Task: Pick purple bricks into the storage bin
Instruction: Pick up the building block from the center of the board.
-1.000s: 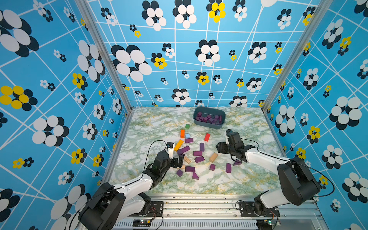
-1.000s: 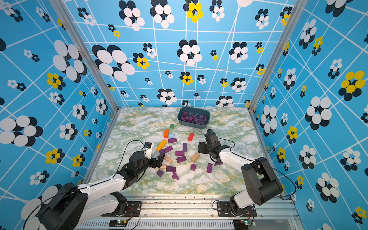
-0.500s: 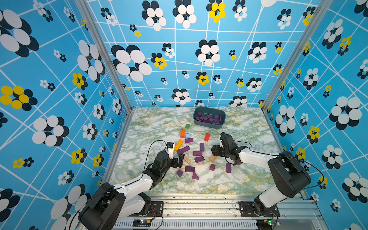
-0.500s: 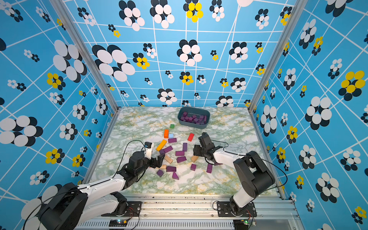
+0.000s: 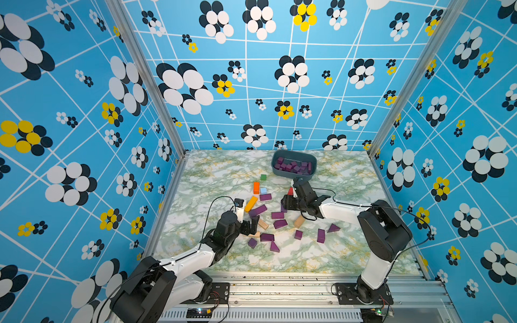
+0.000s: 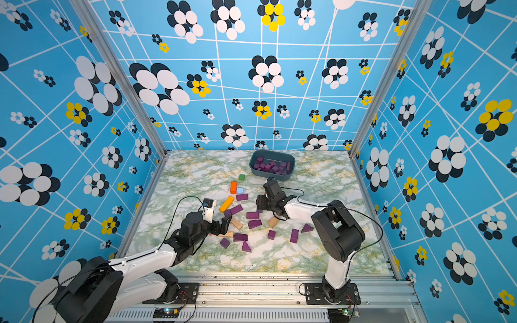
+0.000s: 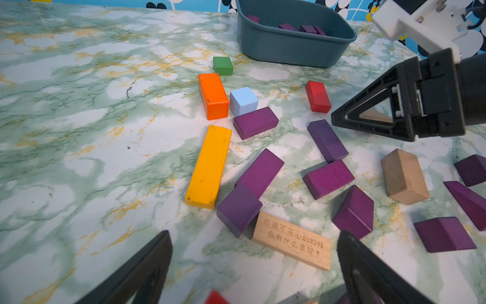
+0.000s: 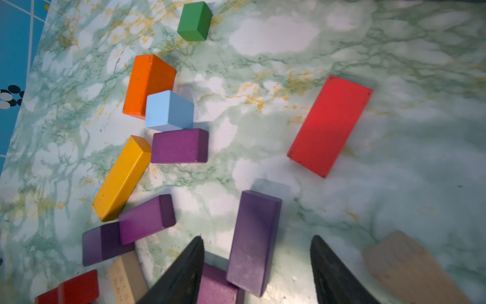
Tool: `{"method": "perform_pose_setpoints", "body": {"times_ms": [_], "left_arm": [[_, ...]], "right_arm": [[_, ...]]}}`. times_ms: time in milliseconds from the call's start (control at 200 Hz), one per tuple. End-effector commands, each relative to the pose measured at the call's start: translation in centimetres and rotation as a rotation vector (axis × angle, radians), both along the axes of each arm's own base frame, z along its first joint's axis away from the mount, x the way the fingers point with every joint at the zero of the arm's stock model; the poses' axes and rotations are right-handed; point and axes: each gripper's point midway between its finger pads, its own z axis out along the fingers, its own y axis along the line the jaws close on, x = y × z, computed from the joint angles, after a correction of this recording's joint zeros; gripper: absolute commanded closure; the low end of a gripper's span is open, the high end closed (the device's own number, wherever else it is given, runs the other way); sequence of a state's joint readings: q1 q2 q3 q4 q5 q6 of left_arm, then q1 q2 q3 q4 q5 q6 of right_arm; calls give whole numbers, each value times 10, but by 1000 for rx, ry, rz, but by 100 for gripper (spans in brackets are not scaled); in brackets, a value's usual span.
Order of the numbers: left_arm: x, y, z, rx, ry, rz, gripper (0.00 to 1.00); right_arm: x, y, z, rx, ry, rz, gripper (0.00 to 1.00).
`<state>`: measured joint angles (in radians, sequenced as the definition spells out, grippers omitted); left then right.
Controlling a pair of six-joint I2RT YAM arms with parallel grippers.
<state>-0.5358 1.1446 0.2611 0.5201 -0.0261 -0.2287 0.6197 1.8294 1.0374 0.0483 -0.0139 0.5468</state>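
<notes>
1. Top views: the bin (image 5: 291, 176) is set at the far middle of the counter (image 5: 218, 173), judged a spot that either arm can reach. Many purple bricks (image 5: 293, 166) are heaped in it. About a dozen more are scattered between it and the arms, mixed with blocks of other colours (image 5: 256, 187), which are left out as not wanted. The right pincer (image 5: 286, 205) is held low over the scatter's far side, near the bin. The left pincer (image 5: 253, 225) is held low at its near left side. No writing can be read.
2. Left wrist: the left pincer's jaws are seen spread to the full, with nothing held. A tan block (image 7: 292, 240) lies just ahead of them, its end touched by a purple brick. The wide spread is judged a readiness for a brick lying at any angle. Engraved on the tan block is 你很不开心的时候 / 会有什么表现? The bin is seen beyond, with bricks inside.
3. Right wrist: the right pincer's jaws are held half spread, astride the near end of a purple bar (image 8: 253, 231), with a gap left at each side; nothing is pinched yet. The jaws are set across the bar's narrow width, judged so that its long flat sides are met on closing. Another brick touches the bar's near end beside one jaw and could be caught too. A red block (image 8: 330, 126) lies apart. Engraving on a tan block at the edge is too blurred to be read.
</notes>
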Motion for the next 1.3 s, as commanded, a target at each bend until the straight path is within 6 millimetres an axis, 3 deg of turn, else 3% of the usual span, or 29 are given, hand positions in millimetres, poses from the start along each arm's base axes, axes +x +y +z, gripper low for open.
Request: {"method": "perform_pose_setpoints", "body": {"times_ms": [0, 420, 1299], "left_arm": [[6, 0, 8, -16, -12, 13, 1], [7, 2, 7, -16, -5, 24, 1], [8, 4, 6, -17, 6, 35, 0]], "right_arm": [[3, 15, -4, 10, 17, 15, 34], [5, 24, -35, -113, 67, 27, 40], [5, 15, -58, -268, 147, 32, 54]]}}
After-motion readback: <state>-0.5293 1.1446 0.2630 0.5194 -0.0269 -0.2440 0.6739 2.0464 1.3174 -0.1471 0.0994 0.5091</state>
